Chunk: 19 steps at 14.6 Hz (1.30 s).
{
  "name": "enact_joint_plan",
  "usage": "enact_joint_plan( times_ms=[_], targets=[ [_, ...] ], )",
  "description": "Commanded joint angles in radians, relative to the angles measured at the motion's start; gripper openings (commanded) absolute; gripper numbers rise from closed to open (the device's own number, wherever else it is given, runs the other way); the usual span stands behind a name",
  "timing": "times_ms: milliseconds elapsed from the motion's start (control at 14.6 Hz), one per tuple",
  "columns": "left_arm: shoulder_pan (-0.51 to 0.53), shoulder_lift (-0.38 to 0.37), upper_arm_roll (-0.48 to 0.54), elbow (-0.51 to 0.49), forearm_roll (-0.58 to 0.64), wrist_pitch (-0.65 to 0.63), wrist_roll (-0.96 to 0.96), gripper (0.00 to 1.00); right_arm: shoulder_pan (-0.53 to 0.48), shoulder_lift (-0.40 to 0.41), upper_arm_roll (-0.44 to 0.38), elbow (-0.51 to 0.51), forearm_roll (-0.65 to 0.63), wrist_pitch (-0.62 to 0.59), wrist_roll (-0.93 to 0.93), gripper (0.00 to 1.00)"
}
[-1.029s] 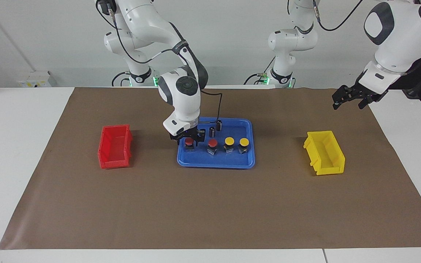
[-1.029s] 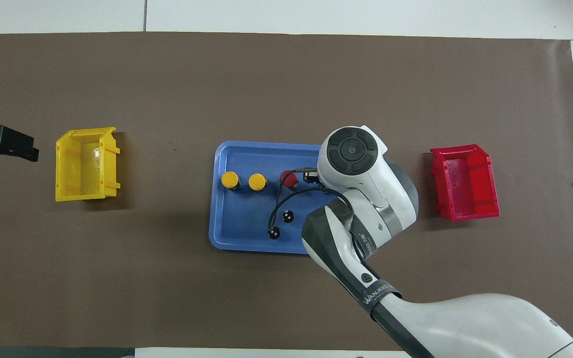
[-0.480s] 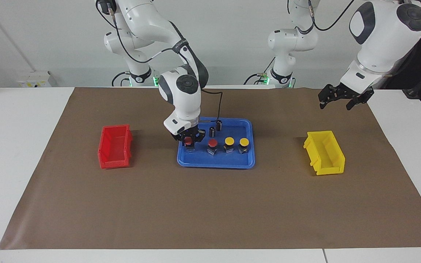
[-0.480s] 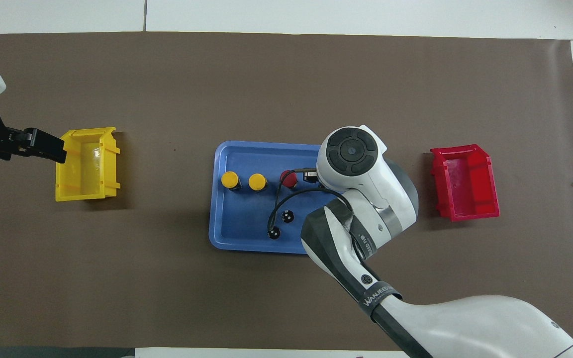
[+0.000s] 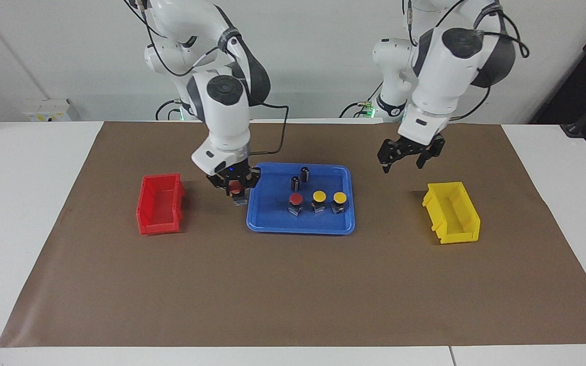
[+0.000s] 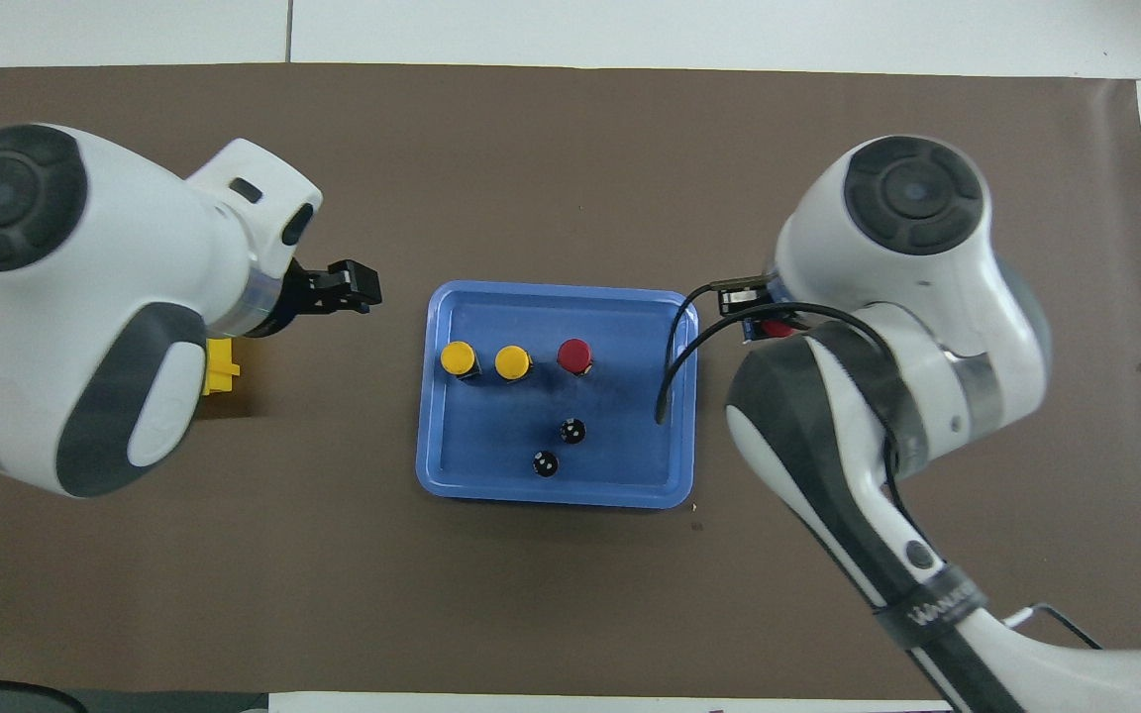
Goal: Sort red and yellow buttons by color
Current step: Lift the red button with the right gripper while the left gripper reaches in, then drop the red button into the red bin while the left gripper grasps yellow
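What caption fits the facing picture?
Right gripper carries a red button from the blue tray toward the red bin.

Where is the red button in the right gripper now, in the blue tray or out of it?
Out. The right gripper holds the red button in the air, just off the blue tray edge facing the red bin.

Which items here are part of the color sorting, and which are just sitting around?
Job items: red button held by the right gripper; second red button and two yellow buttons in the blue tray; red bin; yellow bin.

Bystanders: two dark cylinders; left gripper, empty.
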Motion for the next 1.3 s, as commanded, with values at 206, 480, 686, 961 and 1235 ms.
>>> enact_joint_plan(
  times_ms=[206, 480, 686, 961, 1235],
  targets=[
    [-0.103, 0.091, 0.014, -0.125, -0.004, 0.193, -0.125, 0.84, -0.182, -0.104, 0.008, -0.126, 0.000, -0.002, -0.224, 0.25],
    [-0.138, 0.153, 0.014, -0.128, -0.004, 0.276, -0.147, 0.84, -0.284, -0.147, 0.007, -0.236, -0.012, 0.076, -0.324, 0.25],
    [-0.167, 0.179, 0.016, -0.126, -0.004, 0.296, -0.158, 0.83, -0.301, -0.210, 0.005, -0.422, -0.015, 0.263, -0.345, 0.25],
    [-0.168, 0.189, 0.016, -0.126, -0.004, 0.300, -0.167, 0.47, -0.328, -0.231, 0.005, -0.482, -0.018, 0.277, -0.398, 0.24],
    [-0.169, 0.186, 0.017, -0.093, -0.005, 0.236, -0.202, 0.02, -0.390, -0.236, 0.005, -0.532, -0.038, 0.326, -0.470, 0.24]
  ],
)
